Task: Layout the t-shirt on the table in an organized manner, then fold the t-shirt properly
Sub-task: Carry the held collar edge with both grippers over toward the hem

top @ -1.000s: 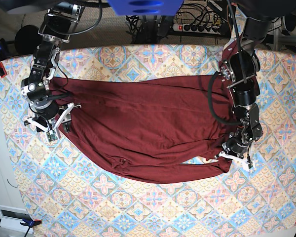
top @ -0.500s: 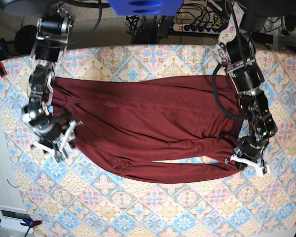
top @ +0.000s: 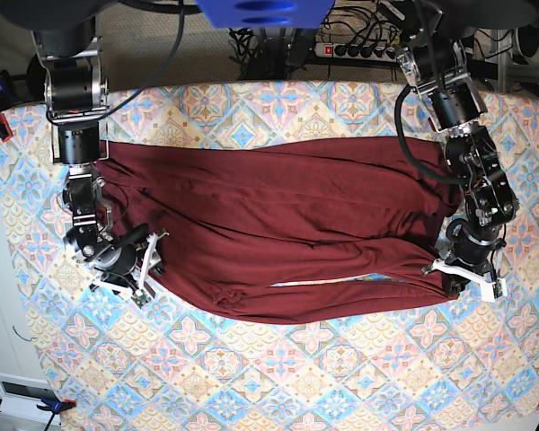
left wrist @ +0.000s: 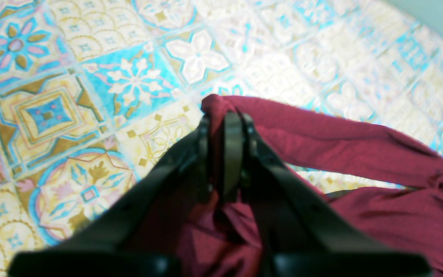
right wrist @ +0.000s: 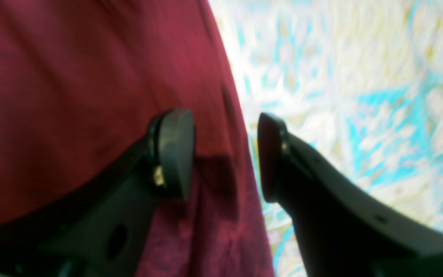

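I see the t-shirt (top: 287,238) lying spread across the table (top: 278,377), lengthwise side to side. My left gripper (top: 461,277) sits at its right end, my right gripper (top: 130,269) seemingly over its left edge.

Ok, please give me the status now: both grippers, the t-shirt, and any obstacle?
Left gripper shut on the t-shirt edge. Right gripper open, straddling the opposite edge. T-shirt spread on the table, wrinkled. No obstacle seen.

The black-fingered left gripper (left wrist: 223,154) is clamped on fabric; the black right gripper (right wrist: 225,154) is held apart.
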Controlling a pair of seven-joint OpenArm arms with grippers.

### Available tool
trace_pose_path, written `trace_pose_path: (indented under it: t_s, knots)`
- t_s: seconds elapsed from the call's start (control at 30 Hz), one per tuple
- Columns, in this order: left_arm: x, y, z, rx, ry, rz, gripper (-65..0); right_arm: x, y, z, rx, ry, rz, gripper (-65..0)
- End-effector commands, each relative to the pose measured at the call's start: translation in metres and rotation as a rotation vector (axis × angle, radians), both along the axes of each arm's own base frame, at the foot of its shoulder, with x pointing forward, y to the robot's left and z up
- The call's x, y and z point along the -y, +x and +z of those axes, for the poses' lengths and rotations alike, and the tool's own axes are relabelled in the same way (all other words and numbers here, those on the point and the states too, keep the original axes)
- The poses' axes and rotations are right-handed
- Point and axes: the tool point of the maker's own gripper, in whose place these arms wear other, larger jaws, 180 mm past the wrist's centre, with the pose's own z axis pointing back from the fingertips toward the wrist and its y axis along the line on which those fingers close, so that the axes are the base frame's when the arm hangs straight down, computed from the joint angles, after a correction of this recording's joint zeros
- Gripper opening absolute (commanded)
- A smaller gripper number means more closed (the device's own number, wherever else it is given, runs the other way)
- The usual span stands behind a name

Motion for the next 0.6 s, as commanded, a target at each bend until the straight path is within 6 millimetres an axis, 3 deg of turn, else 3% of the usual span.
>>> trace_pose_path:
  t_s: [0.0,0.3,0.37,0.5,0.57]
  knots:
    - [-0.008,0.010,0.027,0.078,0.020,0.007,-65.0,-0.001,0.020,0.024,0.070,0.022,0.006,-38.3]
    - [-0.008,0.009,0.026,0.077,0.020,0.008,-65.0,0.003,0.026,-0.007,0.002,0.053,0.009,-39.1]
    - [-0.008,0.009,0.026,0.077,0.020,0.008,-65.0,0.005,0.026,-0.011,-0.007,0.059,0.004,-44.6]
    - [-0.008,0.011,0.029,0.083,0.020,0.008,-65.0,0.009,0.029,-0.005,0.015,0.095,-0.003,-65.0]
    - [-0.008,0.011,0.029,0.085,0.020,0.008,-65.0,0.014,0.029,0.000,0.018,0.123,-0.003,-64.0]
